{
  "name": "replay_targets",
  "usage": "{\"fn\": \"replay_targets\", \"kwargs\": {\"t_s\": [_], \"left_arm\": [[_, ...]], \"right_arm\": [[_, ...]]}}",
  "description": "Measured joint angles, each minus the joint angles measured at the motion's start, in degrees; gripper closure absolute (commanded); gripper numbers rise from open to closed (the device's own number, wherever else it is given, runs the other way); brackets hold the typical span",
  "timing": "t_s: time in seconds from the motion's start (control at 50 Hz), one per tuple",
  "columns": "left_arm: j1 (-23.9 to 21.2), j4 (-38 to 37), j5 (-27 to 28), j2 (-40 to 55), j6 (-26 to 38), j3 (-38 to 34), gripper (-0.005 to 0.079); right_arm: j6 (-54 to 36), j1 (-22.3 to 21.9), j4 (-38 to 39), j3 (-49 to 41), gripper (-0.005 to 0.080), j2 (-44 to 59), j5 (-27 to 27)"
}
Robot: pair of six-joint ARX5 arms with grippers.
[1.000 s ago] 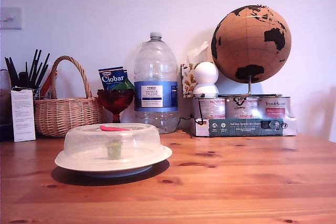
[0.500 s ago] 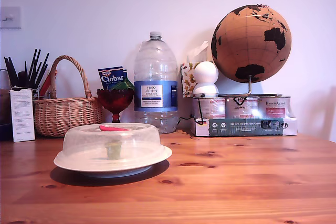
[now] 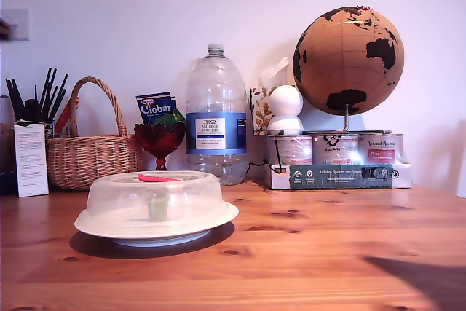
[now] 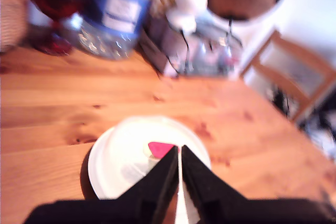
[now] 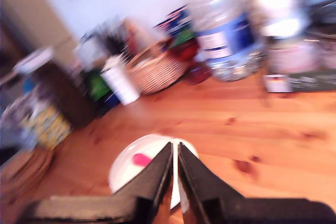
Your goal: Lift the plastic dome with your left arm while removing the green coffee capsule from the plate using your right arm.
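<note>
Since half a second ago a dark shadow has spread over the wooden table at the exterior view's lower right, and the pale plate at the upper left edge of the wall has dimmed; the objects themselves have not shifted. In the exterior view's lower left the plastic dome sits closed over the plate, the green coffee capsule blurred inside, red-pink tab on top. Only the dark tip of one arm shows in that view, at the upper left edge. My first gripper hangs above the dome, fingers nearly together with a thin gap, holding nothing. My second gripper hangs likewise over the dome, narrow slit, empty.
</note>
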Motion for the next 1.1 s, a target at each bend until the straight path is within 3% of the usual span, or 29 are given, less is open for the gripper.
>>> {"fn": "replay_targets", "kwargs": {"t_s": [0.12, 0.42, 0.68, 1.1], "left_arm": [[-1.29, 2.32, 1.27, 7.61, 3.80, 1.27, 0.0761], [-2.56, 11.34, 5.81, 23.08, 4.57, 4.61, 0.0761], [-4.39, 11.50, 9.66, 35.15, 4.57, 12.15, 0.0761], [-7.91, 11.37, 10.27, 49.24, 4.61, 22.51, 0.0761]], "right_arm": [[-3.08, 3.80, -0.02, 3.76, 0.0763, 8.83, 0.17], [-5.81, 10.36, 3.21, 13.25, 0.0763, 28.96, 0.46], [-8.26, 13.79, 3.61, 21.84, 0.0763, 42.01, 1.09], [-9.05, 19.06, 7.26, 31.26, 0.0763, 57.70, 1.05]]}}
